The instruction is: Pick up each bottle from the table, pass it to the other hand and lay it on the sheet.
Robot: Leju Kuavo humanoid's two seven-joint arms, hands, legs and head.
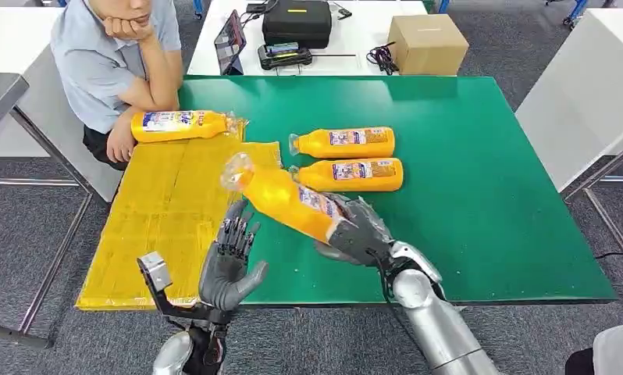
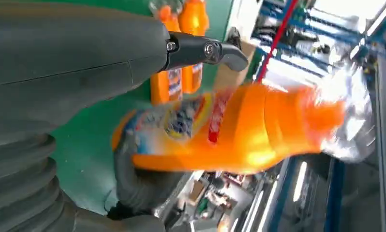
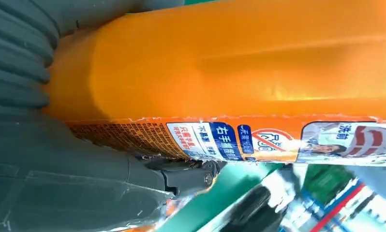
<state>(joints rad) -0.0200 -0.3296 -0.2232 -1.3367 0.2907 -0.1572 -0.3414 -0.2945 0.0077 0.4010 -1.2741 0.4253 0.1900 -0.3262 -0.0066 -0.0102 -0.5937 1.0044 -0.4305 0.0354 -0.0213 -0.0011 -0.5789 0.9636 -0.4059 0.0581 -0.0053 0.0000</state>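
An orange bottle (image 1: 285, 201) is gripped at its base by the right hand (image 1: 361, 232) and held tilted above the green worktop (image 1: 480, 195), beside the yellow sheet (image 1: 160, 211). The left hand (image 1: 229, 262) is raised, fingers spread, holding nothing, just below the bottle's neck.

Seated person (image 1: 109, 58) leaning on green table (image 1: 480, 187); black case (image 1: 297, 21), cardboard box (image 1: 428, 44), tablet (image 1: 230, 41) behind

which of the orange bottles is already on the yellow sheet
The bottle lying at the sheet's far edge, by the seated person. Two others lie on green table, and the right hand holds a fourth.
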